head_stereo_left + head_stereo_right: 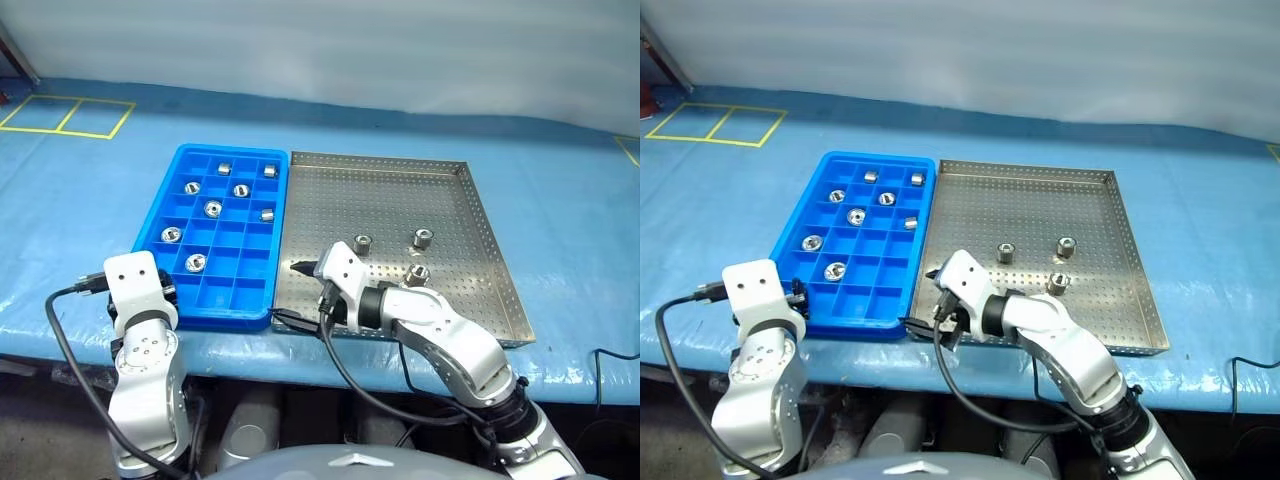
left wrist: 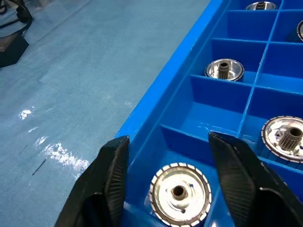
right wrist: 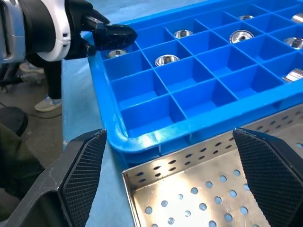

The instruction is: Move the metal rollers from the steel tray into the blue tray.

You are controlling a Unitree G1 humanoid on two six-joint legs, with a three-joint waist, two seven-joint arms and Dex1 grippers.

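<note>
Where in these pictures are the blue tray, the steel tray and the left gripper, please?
blue tray (image 1: 183, 155): left eye view, on its far left rim corner.
steel tray (image 1: 330, 200): left eye view, on bare perforated floor.
left gripper (image 2: 170, 158): left wrist view, midway between its open fingertips, above a roller's compartment.

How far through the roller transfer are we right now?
Nine rollers already sit in the blue tray. The left claw is open, with a roller lying loose in the compartment between its fingers. The right claw is open and empty. Three rollers remain in the steel tray.
</note>
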